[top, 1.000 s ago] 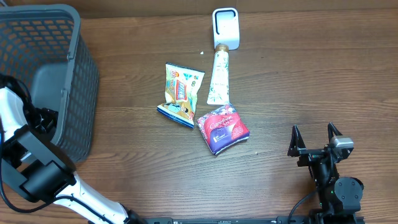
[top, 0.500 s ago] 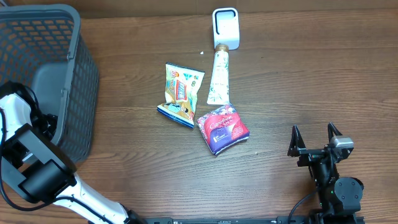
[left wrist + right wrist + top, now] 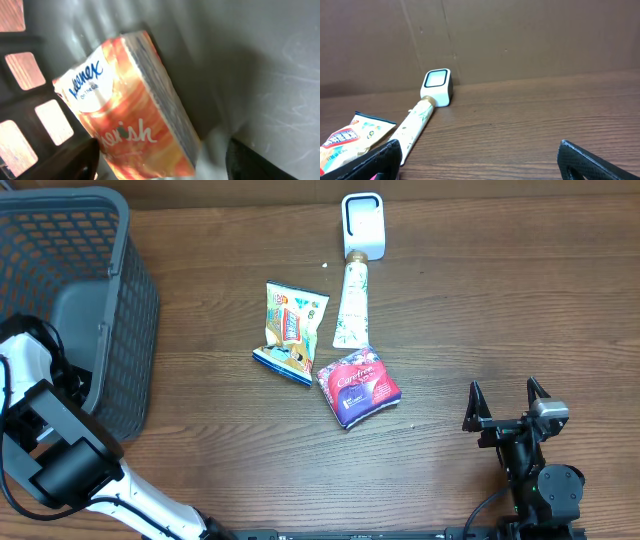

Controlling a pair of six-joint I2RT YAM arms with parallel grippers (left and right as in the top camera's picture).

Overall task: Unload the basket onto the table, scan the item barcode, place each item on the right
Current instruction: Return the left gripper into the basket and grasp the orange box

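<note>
Left wrist shows your left claw [image 3: 162, 161] astride the Kleenex pack [image 3: 130, 105], seemingly not yet clenched; your right claw [image 3: 508, 402] sits released. Next, clamp, lift, and present it to the scanner [image 3: 362, 222].

Left arm [image 3: 55, 465] — white link shells between black joint housings; right arm [image 3: 545, 480] — all black, grey camera module [image 3: 549, 410], right gripper [image 3: 503, 386] with two tapered black fingers [image 3: 474, 402].
</note>
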